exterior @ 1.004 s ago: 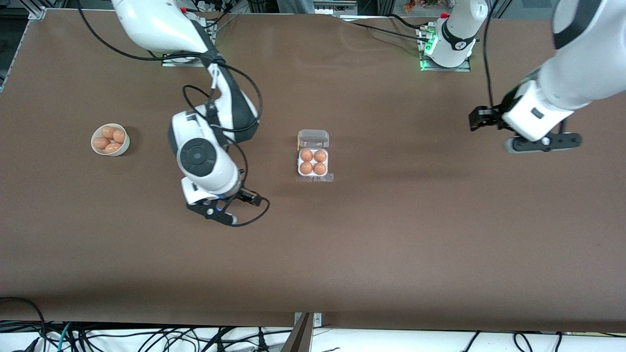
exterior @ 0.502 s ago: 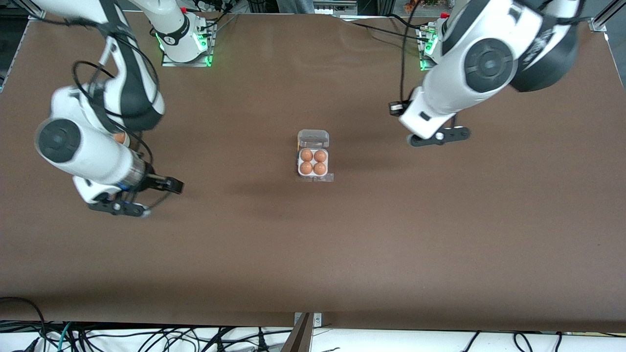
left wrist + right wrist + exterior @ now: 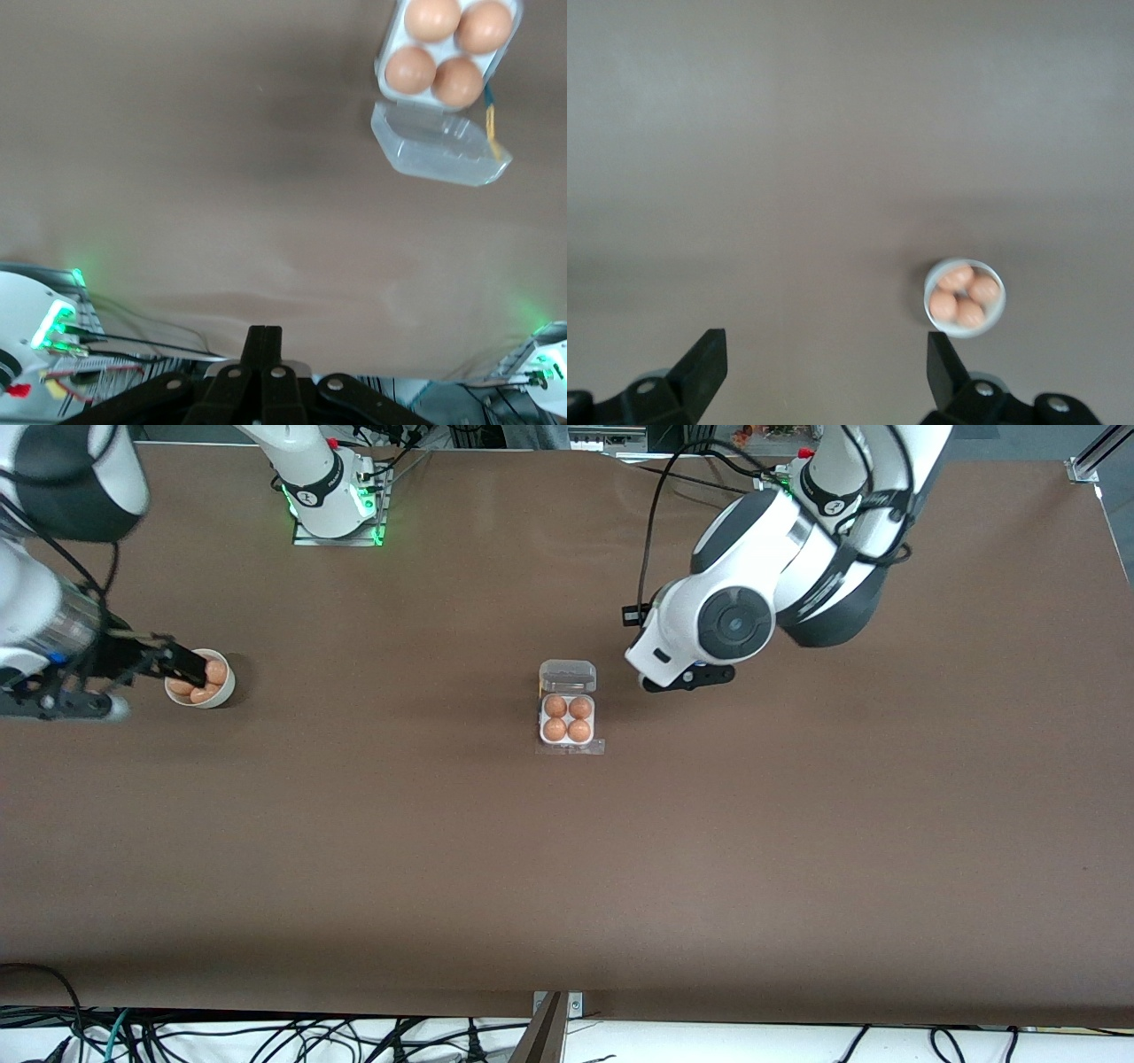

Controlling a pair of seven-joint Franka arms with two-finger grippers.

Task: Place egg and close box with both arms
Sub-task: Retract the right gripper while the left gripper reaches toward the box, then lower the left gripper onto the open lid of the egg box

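Observation:
The box (image 3: 567,740) lies mid-table, its clear lid (image 3: 567,676) open and lying flat on the side toward the robots' bases. Each of its four cells holds an orange-brown egg (image 3: 555,706). My left gripper (image 3: 687,677) hangs above the table just beside the lid, toward the left arm's end. Its fingers are shut and empty in the left wrist view (image 3: 264,341), which also shows the box (image 3: 386,73) and the lid (image 3: 443,146). My right gripper (image 3: 58,704) is up beside the bowl, open and empty (image 3: 824,363).
A round white bowl (image 3: 226,686) with several eggs stands toward the right arm's end of the table. It also shows in the right wrist view (image 3: 928,301). Arm bases and cables line the edge by the robots.
My right arm has swung from near the table's middle out to the bowl. My left arm has swung in from its end of the table to the box. The box has not moved.

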